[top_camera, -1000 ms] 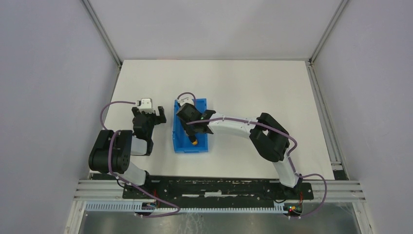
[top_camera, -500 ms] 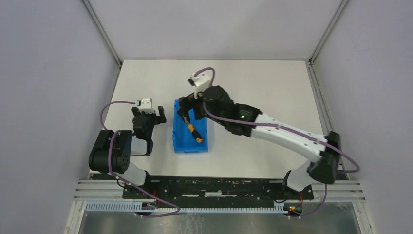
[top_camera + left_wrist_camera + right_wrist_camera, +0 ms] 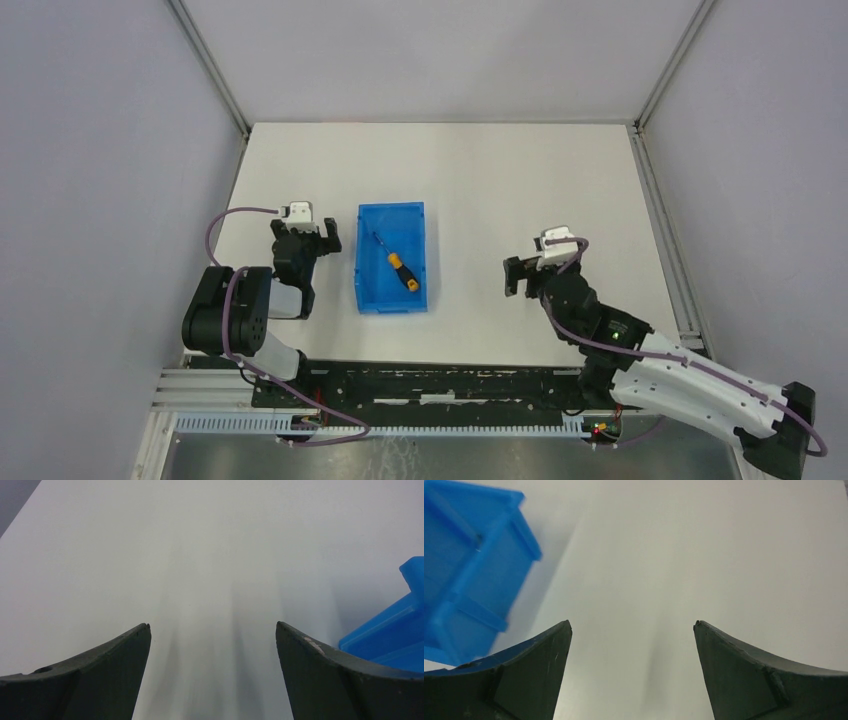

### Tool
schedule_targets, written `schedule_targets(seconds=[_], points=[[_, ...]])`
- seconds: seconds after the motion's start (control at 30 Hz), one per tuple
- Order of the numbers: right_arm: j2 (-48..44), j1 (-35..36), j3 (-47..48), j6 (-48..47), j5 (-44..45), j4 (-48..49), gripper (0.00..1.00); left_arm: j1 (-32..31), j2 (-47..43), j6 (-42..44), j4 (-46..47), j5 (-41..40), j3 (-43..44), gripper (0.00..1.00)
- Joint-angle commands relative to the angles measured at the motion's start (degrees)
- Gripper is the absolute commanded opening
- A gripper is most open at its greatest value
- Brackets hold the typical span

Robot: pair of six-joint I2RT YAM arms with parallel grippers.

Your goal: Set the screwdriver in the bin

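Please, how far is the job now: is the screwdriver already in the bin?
Done: the screwdriver lies inside the bin. In hand: nothing; the left end effector and the right end effector are both open and empty. Left: nothing that I can see.

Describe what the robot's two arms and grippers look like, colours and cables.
Both the left arm and right arm have black joints, white link shells and a purple cable looping alongside. Each wrist carries a white camera block. The right arm shows a green light. The fingers are dark, curved and tapering.
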Motion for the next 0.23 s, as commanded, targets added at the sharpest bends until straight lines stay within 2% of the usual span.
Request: schedule_targets(seconds=[0.0,0.1,0.2], points=[[-5.63,-0.37,-9.38,5.83,10.14,-4.65,0.98,0.27,-0.95,-1.22,1.50,0.39,0.13,1.00],[-6.56,-0.45,-14.97,8.95,9.64,-4.91,0.98,0.27,-0.90,-1.20,1.50,0.40,0.13,1.00],[-5.37,-0.44,-16.53,11.89,9.43,-5.16,0.98,0.27,-0.88,-1.22,1.50,0.39,0.13,1.00]])
